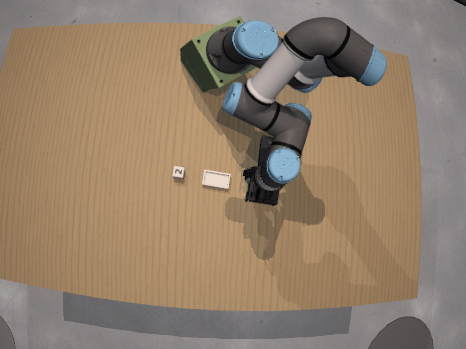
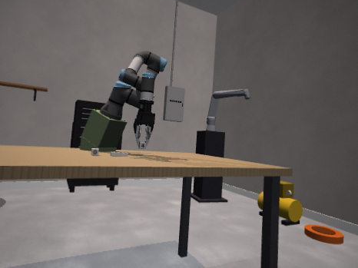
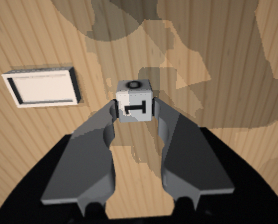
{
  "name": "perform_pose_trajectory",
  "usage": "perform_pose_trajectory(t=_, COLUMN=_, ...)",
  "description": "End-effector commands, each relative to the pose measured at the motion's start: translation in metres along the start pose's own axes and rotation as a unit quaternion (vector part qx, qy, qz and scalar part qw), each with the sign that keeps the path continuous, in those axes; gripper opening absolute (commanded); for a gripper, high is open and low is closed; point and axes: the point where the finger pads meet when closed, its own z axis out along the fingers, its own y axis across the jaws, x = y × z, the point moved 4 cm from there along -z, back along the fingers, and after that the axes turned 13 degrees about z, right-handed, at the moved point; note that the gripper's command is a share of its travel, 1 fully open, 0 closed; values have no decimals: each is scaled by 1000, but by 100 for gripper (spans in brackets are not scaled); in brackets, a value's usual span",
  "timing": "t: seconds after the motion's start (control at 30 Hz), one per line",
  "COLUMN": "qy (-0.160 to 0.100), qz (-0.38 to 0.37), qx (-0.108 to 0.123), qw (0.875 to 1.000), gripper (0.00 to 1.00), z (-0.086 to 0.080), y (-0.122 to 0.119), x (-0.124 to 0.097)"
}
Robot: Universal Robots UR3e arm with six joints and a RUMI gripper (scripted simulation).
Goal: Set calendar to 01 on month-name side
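With the gripper [image 3: 134,111] raised off the bench [image 1: 100,235], I see its fingers pinching a cube [image 3: 134,104], sideways 1 facing the wrist camera. Beside it lies the white tray [image 1: 216,179]; the second cube [image 1: 179,172], showing 2, sits just beyond the tray's far edge, open wood all round.

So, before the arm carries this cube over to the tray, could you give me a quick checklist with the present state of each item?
1. Grip: the gripper is shut on the held cube, one finger on each side: ok.
2. Cube lifted off the table: in the exterior view it hangs above the top: ok.
3. Tray free to receive a cube: it holds nothing: ok.
4. Digits on the held cube: a 1 lying sideways faces the wrist camera, a 0 on the adjoining face: not upright yet, not ok.
5. Second cube: on the table beside the tray, 2 facing up: not ok.
6. Month-name side of the tray: cannot tell.
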Motion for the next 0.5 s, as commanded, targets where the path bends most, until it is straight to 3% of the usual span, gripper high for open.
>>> perform_pose_trajectory(t=0.0, qy=1, qz=0, qx=-1, qw=1000, gripper=10, z=-13, y=0, x=-1)
perform_pose_trajectory(t=0.47, qy=1, qz=0, qx=-1, qw=1000, gripper=10, z=-44, y=0, x=-1)
